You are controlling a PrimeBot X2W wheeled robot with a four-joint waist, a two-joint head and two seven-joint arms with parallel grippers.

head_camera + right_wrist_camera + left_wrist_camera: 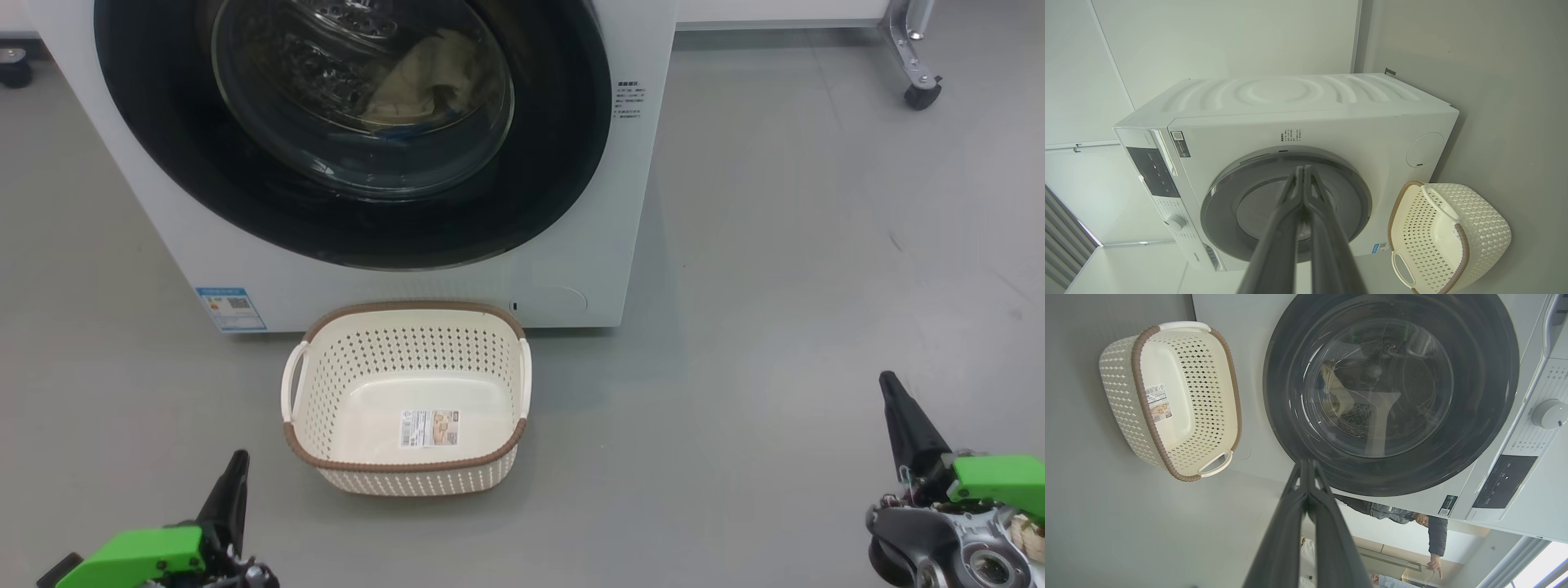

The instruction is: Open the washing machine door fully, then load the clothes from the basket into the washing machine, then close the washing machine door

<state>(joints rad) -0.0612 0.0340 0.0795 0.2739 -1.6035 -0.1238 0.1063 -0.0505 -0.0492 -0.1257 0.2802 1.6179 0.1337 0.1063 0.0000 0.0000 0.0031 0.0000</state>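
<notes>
a: head view. where do the task items stand?

b: the washing machine door (359, 175) lies flush against the washing machine (245, 278). the clothes (424, 82) sit in the drum behind the glass. the basket (408, 359) stands on the floor just in front, with a label sticker (429, 429) on its bare bottom. the left end effector (238, 461) and right end effector (891, 390) are both clenched on nothing, apart from the basket.

a: handling?

b: we judge the door stiff and heavy, and its glossy ring slippery. take hold at the rim edge, not the glass. the clothes look soft and light, so pinch a fold. the basket looks light and rigid and may slide, so use a side handle.

a: left wrist view?

b: glare blurs the clothes, and we cannot separate one garment from another. a person's sleeve (1437, 535) shows beyond the machine.

a: right wrist view?

b: our fingers (1284, 228) cover the centre of the glass. we cannot make out a door handle or latch. in the head view the door's top is cut off.
</notes>
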